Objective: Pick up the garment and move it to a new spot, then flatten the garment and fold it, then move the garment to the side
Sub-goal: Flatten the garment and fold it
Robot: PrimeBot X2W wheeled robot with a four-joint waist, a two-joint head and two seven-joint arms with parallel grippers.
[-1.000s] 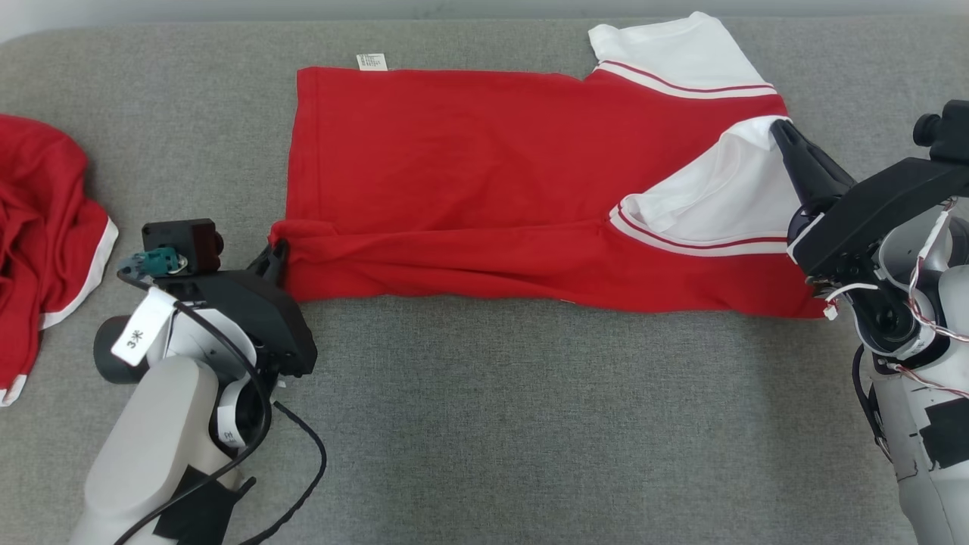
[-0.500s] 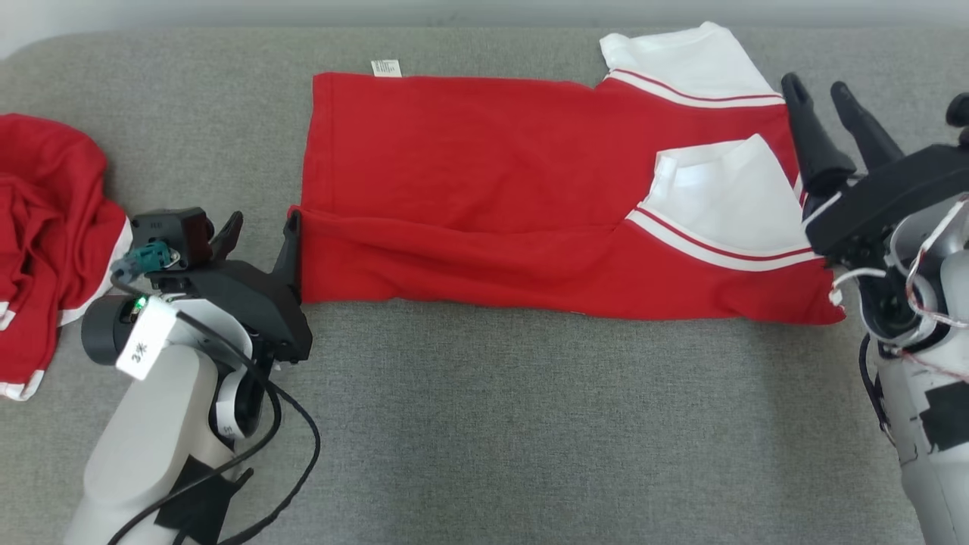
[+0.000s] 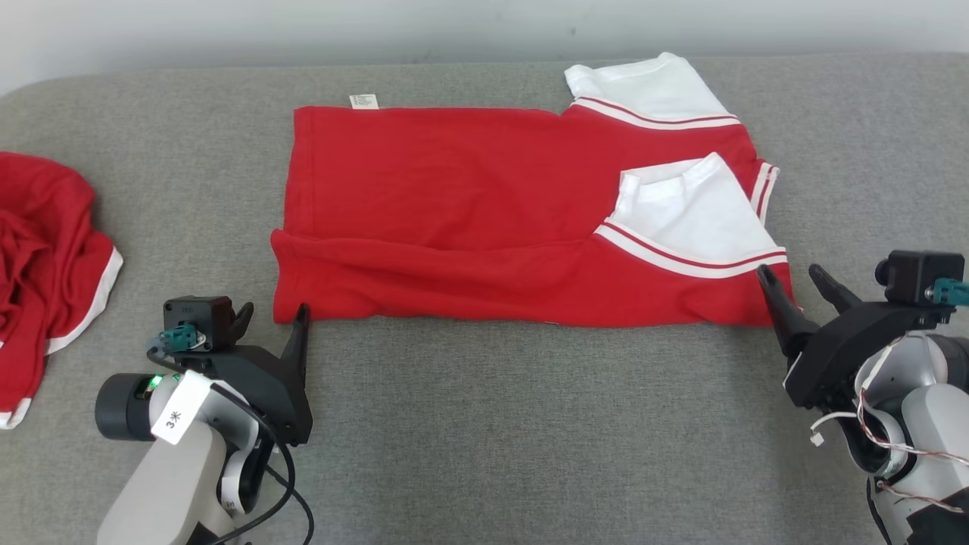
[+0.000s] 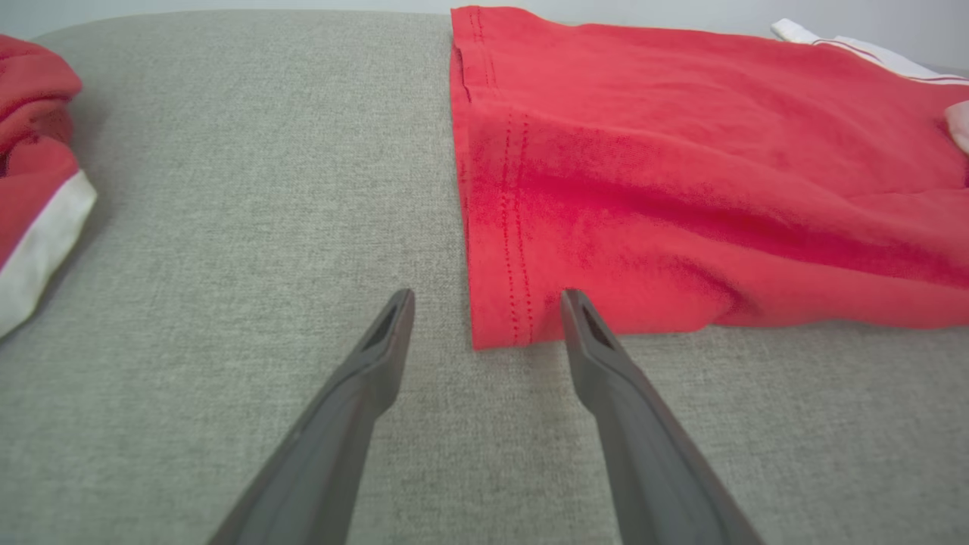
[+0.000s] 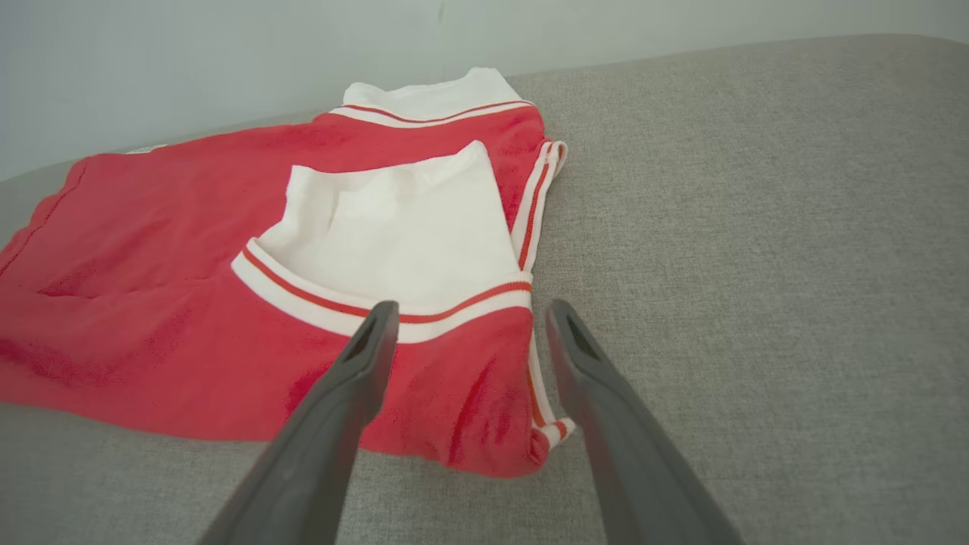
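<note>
The garment (image 3: 484, 219), a red shirt with white sleeves, lies spread across the middle of the grey bench (image 3: 530, 424), hem to the left and sleeves to the right. Its near long edge is turned over toward the middle, and the near sleeve (image 3: 681, 212) lies on top of the red. A small label (image 3: 363, 101) sticks out at the far-left corner. The left end effector (image 3: 274, 310) is released, jaws wide, just by the near-left hem corner; in its wrist view that corner sits between the two fingers. The right end effector (image 3: 790, 271) is likewise spread and empty, its fingers framing the near-right corner below the sleeve band. The shirt looks like a light, limp knit. It will likely sag between any two holds, drag a little on the bench's cloth cover, and let its doubled layers slide apart. The best hold is probably a pinch through both layers at the two near corners, so the folded edge lifts evenly. A second red heap (image 3: 45, 250) lies well apart at the left edge.
</note>
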